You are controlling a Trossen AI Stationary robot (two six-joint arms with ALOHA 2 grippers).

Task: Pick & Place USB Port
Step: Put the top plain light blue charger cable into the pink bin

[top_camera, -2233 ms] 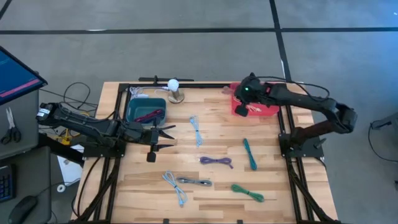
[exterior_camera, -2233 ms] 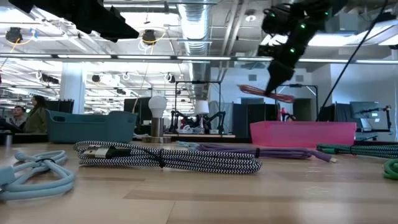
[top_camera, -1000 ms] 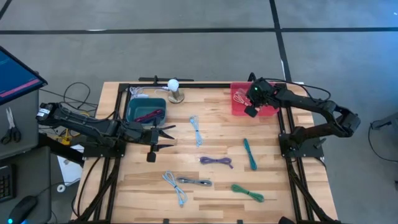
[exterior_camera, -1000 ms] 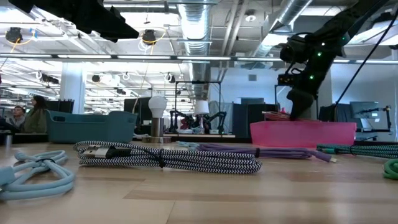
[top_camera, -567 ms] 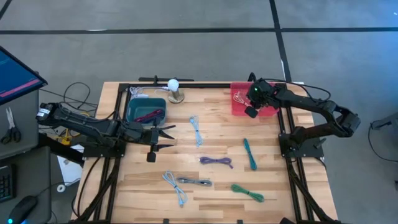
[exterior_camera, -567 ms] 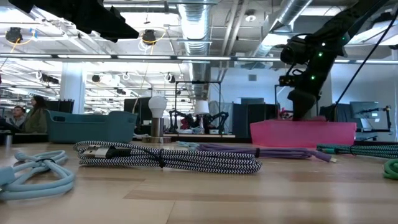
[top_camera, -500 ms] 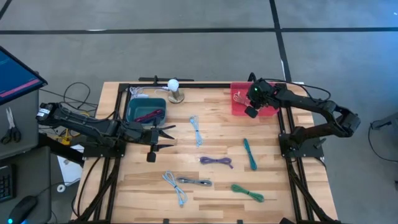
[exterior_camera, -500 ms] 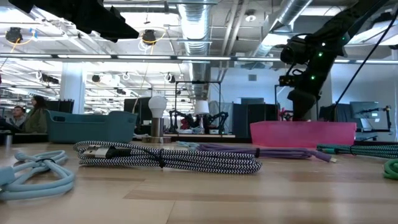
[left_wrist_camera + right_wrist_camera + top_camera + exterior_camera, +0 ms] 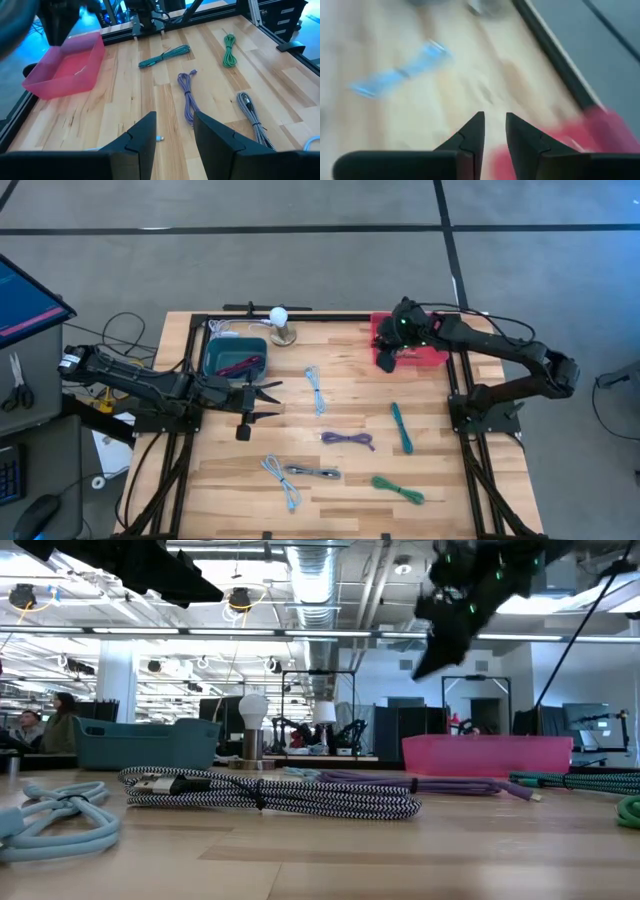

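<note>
Several coiled USB cables lie flat on the wooden table: light blue (image 9: 315,388), purple (image 9: 348,439), teal (image 9: 401,427), green (image 9: 398,489), and a light blue one (image 9: 280,480) beside a black-and-white braided one (image 9: 312,472). A pink bin (image 9: 440,358) stands at the far right. My right gripper (image 9: 385,358) hangs open high above the bin's left edge, with nothing between its fingers (image 9: 495,120). My left gripper (image 9: 272,400) waits open at the left, above the table, pointing toward the cables (image 9: 175,120).
A teal bin (image 9: 235,358) holding a dark red cable stands at the far left. Beside it is a small lamp with a white bulb (image 9: 279,320). A black frame rail runs along the table's far edge. Bare wood lies between the cables and the near edge.
My right gripper has risen out of the pink bin. It has swung toward the table's left, to above the bin's left edge, and tipped up from pointing steeply down. The cables on the table have stayed where they were.
</note>
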